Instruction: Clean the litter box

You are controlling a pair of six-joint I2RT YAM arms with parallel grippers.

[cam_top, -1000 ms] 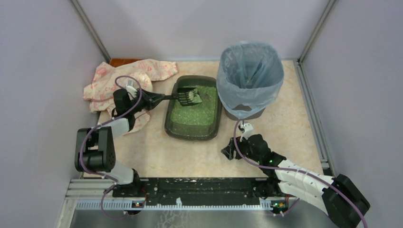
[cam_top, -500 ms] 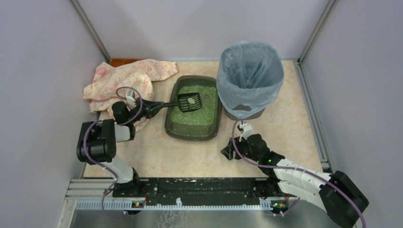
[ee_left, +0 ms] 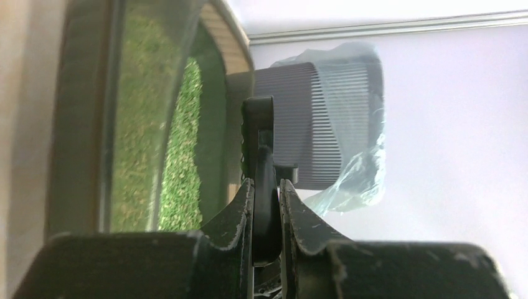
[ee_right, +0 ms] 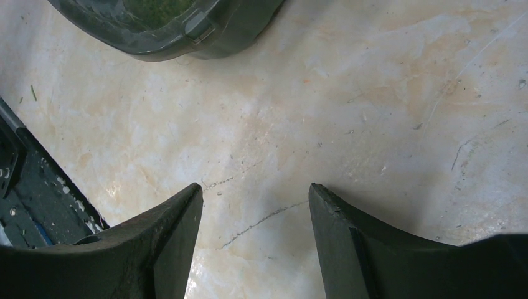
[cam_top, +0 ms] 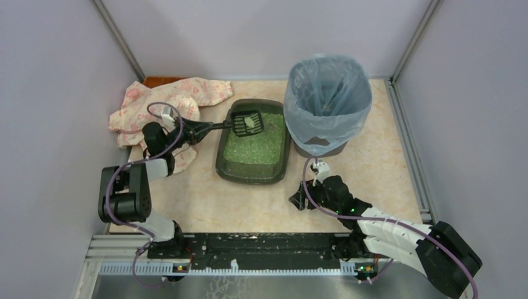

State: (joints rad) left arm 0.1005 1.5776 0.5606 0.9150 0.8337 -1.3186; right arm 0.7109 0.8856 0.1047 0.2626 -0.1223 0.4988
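From here I see the litter box (cam_top: 249, 179) sitting mid-desk, its long sides running away from the arms, with green granular litter spread across its floor. The bin (cam_top: 327, 103), lined with a blue-grey plastic bag, stands just beside its far right corner. My left gripper (cam_top: 187, 131) is clenched on the handle of the black slotted scoop (cam_top: 247, 123). The left wrist view shows both fingers (ee_left: 240, 212) pressed against the thin handle, with the tray's rim on the left and the ribbed bin wall beyond. The scoop's head is over the far left part of the litter box and carries a small pale-green load. I cannot tell from above whether it is clear of the litter. A pink patterned cloth (cam_top: 168, 103) lies crumpled on the desk (cam_top: 373, 162) behind the left arm, at the far left. My right gripper (cam_top: 301, 196) is released, its jaws spread wide over bare desk near the box's near right corner. It grasps nothing and touches nothing that I can see.
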